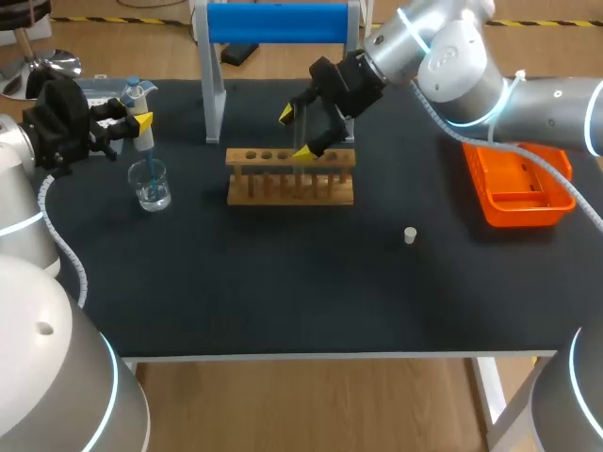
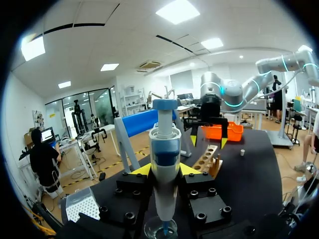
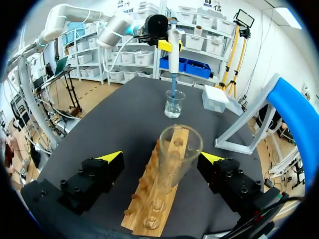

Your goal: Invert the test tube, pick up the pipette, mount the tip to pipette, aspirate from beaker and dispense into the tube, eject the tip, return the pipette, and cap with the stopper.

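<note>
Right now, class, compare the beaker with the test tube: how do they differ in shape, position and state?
The beaker is short and wide; the test tube is tall and narrow. The beaker sits on the table; the test tube stands in the wooden rack. The tip of the pipette dips into the beaker; the test tube stands untouched inside the open right claw. Both are clear, upright and open-topped.

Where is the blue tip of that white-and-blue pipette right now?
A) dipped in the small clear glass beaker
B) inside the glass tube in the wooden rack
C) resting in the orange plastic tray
A: the left gripper holds the white-and-blue pipette upright, its blue tip down inside the small clear glass beaker.
</note>
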Tool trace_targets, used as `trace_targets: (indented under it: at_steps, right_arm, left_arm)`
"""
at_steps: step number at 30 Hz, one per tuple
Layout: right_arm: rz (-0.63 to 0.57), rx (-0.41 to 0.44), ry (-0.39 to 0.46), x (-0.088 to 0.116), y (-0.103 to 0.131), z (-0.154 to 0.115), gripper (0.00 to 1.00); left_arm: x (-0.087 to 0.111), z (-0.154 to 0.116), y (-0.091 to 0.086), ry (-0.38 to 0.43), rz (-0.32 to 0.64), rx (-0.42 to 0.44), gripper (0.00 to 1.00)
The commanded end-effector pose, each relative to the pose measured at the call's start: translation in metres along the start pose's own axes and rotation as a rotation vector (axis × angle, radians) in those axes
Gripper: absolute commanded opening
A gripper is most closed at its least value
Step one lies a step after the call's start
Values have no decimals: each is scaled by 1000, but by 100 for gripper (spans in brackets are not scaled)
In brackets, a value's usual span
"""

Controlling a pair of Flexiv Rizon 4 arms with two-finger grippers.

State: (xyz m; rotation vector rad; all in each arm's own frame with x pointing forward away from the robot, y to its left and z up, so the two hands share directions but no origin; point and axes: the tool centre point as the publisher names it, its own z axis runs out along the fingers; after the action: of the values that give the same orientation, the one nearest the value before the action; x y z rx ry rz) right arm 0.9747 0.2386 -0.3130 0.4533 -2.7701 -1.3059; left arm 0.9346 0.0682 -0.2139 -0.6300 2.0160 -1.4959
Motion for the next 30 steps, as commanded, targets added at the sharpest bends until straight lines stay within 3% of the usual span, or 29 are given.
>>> trace_targets:
  at_steps: [1,30]
  right_arm:
    - [2,-3,0,1,-2,-3,100]
    - [-6,3,-11,-2,-2,-15,100]
  left_arm:
    - [0,-1,0,0,1,0,0]
    - [0,-1,0,0,1,0,0]
